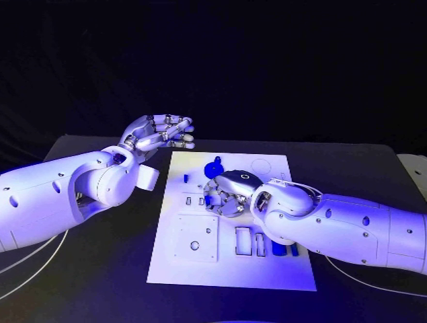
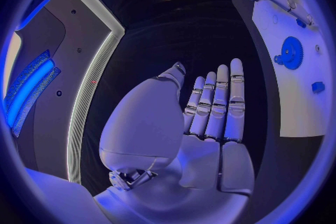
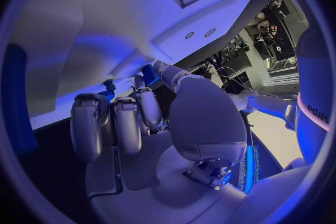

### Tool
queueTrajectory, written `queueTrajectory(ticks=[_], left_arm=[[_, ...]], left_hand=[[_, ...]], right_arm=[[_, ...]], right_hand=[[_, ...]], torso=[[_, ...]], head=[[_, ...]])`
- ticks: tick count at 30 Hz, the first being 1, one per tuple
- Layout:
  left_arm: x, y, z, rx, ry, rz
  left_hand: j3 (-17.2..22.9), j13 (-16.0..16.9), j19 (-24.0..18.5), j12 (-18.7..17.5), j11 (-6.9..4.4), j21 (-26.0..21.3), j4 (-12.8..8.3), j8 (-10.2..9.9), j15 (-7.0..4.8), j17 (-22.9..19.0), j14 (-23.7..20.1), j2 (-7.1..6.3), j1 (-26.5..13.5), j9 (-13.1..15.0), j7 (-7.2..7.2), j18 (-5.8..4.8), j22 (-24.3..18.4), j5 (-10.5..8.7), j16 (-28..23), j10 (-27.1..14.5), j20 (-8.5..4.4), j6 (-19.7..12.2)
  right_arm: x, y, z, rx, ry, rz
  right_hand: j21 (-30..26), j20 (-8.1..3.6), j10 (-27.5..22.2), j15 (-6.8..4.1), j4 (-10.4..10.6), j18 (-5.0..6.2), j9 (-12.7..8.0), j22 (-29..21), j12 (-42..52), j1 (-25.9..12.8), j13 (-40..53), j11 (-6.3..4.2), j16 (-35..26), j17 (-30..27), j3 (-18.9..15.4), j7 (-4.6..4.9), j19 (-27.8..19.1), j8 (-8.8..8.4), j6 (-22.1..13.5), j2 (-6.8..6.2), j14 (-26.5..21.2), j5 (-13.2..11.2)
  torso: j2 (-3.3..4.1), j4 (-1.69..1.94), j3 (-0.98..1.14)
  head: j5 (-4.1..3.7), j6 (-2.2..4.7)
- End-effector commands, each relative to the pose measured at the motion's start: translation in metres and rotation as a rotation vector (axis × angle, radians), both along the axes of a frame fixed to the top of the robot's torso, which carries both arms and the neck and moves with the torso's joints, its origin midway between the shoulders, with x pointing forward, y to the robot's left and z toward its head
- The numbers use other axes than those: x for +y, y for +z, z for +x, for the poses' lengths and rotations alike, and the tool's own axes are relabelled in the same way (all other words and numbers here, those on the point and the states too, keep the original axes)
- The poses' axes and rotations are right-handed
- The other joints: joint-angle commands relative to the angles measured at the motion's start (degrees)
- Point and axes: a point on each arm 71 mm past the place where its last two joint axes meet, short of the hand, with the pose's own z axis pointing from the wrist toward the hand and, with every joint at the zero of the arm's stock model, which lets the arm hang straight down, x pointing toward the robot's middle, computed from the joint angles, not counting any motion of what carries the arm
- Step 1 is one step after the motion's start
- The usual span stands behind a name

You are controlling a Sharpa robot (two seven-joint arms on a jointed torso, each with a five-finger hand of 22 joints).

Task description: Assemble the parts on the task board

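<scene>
Currently: board (image 1: 235,269) mid-table; blue gear (image 1: 213,168) at its far end. Right hand (image 1: 228,195) down on board beside gear, likely working a part; grasp cannot be told. Left hand (image 1: 161,134) empty, fingers loose, parked clear off board's far corner

A flat black table (image 1: 97,266) with a matte top fills the lower part of the head view; a pale, rounded white object (image 1: 421,173) sits at its far right edge, partly cut off by the picture's border; thin white cables (image 1: 24,264) curve across the table's near left side; another pale cable (image 1: 354,277) lies at the near right.
</scene>
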Motion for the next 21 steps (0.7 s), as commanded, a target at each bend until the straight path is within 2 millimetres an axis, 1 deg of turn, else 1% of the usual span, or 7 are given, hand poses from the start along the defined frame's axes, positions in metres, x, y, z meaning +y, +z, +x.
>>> queueTrajectory(ticks=[1, 8, 13, 16, 18, 19, 21], left_arm=[[-0.002, 0.001, 0.0, -0.002, -0.016, -0.01], [-0.001, 0.0, 0.0, 0.002, -0.017, -0.007], [0.0, -0.002, 0.0, 0.006, -0.021, 0.024], [0.0, -0.004, 0.001, 0.003, -0.034, 0.076], [0.0, -0.005, 0.001, 0.001, -0.047, 0.125], [0.0, -0.006, 0.001, 0.003, -0.051, 0.136], [0.0, -0.009, 0.002, 0.016, -0.068, 0.192]], left_hand=[[0.3, 0.1, 0.2, -0.2, 0.0, -0.2, 0.0, -0.2, -0.14, 0.1, -0.4, 0.02, 0.7, -0.1, 1.21, 0.31, -0.1, 0.32, -0.2, 0.2, 0.04, 0.2], [0.3, 0.1, 0.2, -0.3, 0.02, -0.3, 0.0, -0.2, -0.14, 0.2, -0.4, -0.01, 0.7, -0.1, 1.26, 0.3, -0.1, 0.31, -0.2, 0.2, 0.03, 0.2], [0.0, 0.1, 0.6, -0.4, -0.09, -0.1, 0.3, -0.3, -0.29, 0.5, 0.2, -0.35, 0.2, -0.1, 0.96, 0.37, -0.1, 0.3, 0.0, 0.5, -0.07, 0.3], [-0.6, 0.4, 2.1, -0.1, -0.72, 0.7, 0.9, -0.2, -1.01, 1.4, 2.3, -0.81, -0.8, -0.1, 0.33, 0.42, 0.2, 0.28, 1.0, 2.3, -0.72, 0.7], [-1.6, 1.0, 5.2, 1.0, -2.03, 2.6, 1.3, 0.4, -2.56, 3.2, 6.7, -1.02, -2.3, 0.3, -0.35, 0.43, 0.9, 0.41, 3.3, 6.0, -2.22, 2.0], [-1.6, 1.0, 5.4, 1.0, -2.1, 2.8, 1.3, 0.4, -2.64, 3.3, 7.0, -1.01, -2.4, 0.3, -0.39, 0.44, 1.0, 0.37, 3.4, 6.1, -2.33, 2.1], [-2.5, 1.7, 8.9, 2.4, -3.36, 5.2, 1.4, 1.1, -4.19, 5.6, 11.9, -0.7, -4.3, 0.8, -1.14, 0.45, 2.2, 0.3, 6.5, 9.4, -3.95, 3.5]], right_arm=[[-0.001, -0.003, -0.001, 0.001, -0.002, -0.022], [-0.006, 0.003, -0.004, -0.037, -0.015, 0.029], [-0.014, 0.013, -0.007, -0.074, -0.021, 0.089], [-0.021, 0.024, -0.008, -0.101, -0.011, 0.162], [-0.029, 0.034, -0.008, -0.104, -0.007, 0.226], [-0.031, 0.036, -0.008, -0.102, -0.008, 0.24], [-0.042, 0.046, -0.005, -0.075, -0.018, 0.294]], right_hand=[[-0.3, 0.63, -0.5, 0.42, 0.1, -0.43, -0.1, 6.5, -0.3, -0.1, 0.1, 0.05, -0.1, 6.8, -0.6, 0.06, 2.4, -0.35, -0.6, -0.67, 4.1, -0.3], [-0.4, 0.92, -0.9, 0.7, 1.4, -0.41, -0.1, 6.5, -0.6, -0.6, -0.2, 0.37, -0.1, 6.9, -2.9, 0.39, 2.4, -1.43, -2.3, -1.63, 4.1, -1.7], [-0.5, 1.11, -1.2, 0.91, 2.3, -0.39, 0.0, 6.5, -0.9, -0.7, -0.5, 0.62, -0.1, 6.9, -4.6, 0.65, 2.4, -2.04, -3.1, -2.16, 4.1, -1.9], [-0.5, 1.14, -1.1, 0.95, 2.4, -0.39, 0.0, 6.5, -0.7, -0.5, -0.4, 0.65, -0.1, 6.8, -4.9, 0.69, 2.4, -2.17, -3.3, -2.09, 4.1, -1.8], [-0.7, 1.19, -1.1, 0.94, 2.1, -0.33, 0.2, 6.3, -0.7, 1.3, -0.4, 0.59, -0.3, 6.5, -4.6, 0.62, 2.3, -2.11, -2.8, -1.14, 3.9, -0.7], [-0.7, 1.19, -1.1, 0.94, 2.1, -0.33, 0.2, 6.3, -0.7, 1.3, -0.4, 0.59, -0.3, 6.5, -4.6, 0.62, 2.3, -2.11, -2.8, -1.14, 3.9, -0.7], [-1.0, 1.16, -1.1, 0.85, 1.9, -0.25, 0.5, 6.0, -0.7, 2.2, -0.4, 0.46, -0.5, 6.0, -4.4, 0.46, 2.1, -1.75, -1.8, -0.6, 3.8, -0.2]], torso=[[0.03, -0.04, 0.01], [-0.02, 0.03, 0.05], [-0.1, -0.09, 0.05], [-0.13, -0.11, 0.07], [-0.19, -0.09, 0.05], [-0.24, -0.1, 0.06], [-0.27, -0.06, 0.0]], head=[[0.04, 0.03], [0.11, -0.08], [0.21, -0.03], [0.23, 0.06], [0.14, 0.13], [0.12, 0.16], [0.09, 0.29]])
